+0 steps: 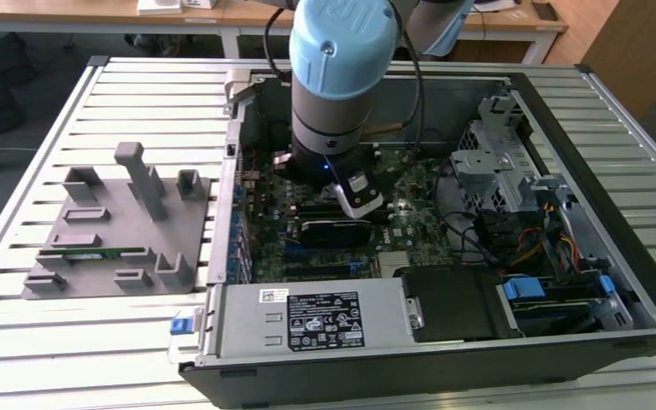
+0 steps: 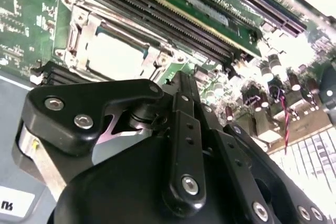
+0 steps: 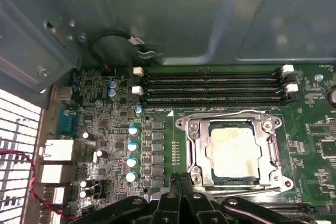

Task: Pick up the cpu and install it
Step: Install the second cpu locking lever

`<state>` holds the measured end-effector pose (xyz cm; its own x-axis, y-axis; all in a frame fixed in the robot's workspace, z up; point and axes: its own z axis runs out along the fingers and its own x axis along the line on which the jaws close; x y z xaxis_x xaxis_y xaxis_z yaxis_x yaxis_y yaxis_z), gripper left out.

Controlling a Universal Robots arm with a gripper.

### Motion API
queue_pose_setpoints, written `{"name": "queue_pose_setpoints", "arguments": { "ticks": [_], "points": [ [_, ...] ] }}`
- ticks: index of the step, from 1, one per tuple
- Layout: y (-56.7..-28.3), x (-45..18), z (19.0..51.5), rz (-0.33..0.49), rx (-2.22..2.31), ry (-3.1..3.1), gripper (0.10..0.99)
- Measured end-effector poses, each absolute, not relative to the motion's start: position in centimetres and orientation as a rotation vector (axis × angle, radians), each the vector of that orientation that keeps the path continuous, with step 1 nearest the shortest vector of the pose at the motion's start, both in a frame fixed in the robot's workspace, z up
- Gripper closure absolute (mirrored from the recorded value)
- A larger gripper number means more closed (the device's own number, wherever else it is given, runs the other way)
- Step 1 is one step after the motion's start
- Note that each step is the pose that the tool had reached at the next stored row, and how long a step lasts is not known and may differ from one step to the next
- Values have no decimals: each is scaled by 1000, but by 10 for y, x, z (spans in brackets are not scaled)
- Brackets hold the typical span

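One cpu (image 3: 232, 152), seated flat in its metal socket frame (image 3: 191, 145) on the green motherboard (image 3: 163, 98), also seen in the second wrist view (image 2: 113, 56). Pincer (image 3: 181, 181) sits just beside the socket edge, fingers (image 3: 185, 182) pressed together, holding nothing. Four memory slots (image 3: 210, 87) lie beyond the socket, w/ several blue-topped capacitors (image 3: 132, 153) to one side. In the exterior view the arm (image 1: 340, 77) points down at a slight tilt into the open PC case (image 1: 601, 171); grey fixture plate (image 1: 117, 248) rests on the slatted counter (image 1: 32, 333) at the exterior view's left.

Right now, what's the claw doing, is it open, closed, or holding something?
Claw: closed, holding nothing; it sits just beside the motherboard socket frame, with the cpu already lying in that frame.
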<state>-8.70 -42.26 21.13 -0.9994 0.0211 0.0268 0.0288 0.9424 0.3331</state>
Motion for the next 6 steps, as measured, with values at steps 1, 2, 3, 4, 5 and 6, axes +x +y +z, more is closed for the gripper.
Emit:
{"name": "queue_pose_setpoints", "arguments": {
  "ticks": [1,2,3,4,5,6],
  "points": [
    [-423,-87,214,-528,-39,-3073,980],
    [-423,-87,216,-528,-38,-3073,980],
    [-423,-87,218,-528,-38,-3073,980],
    [-423,-87,219,-528,-38,-3073,980],
    [-423,-87,219,-528,-38,-3073,980],
    [-423,-87,219,-529,-38,-3073,980]
  ]
}}
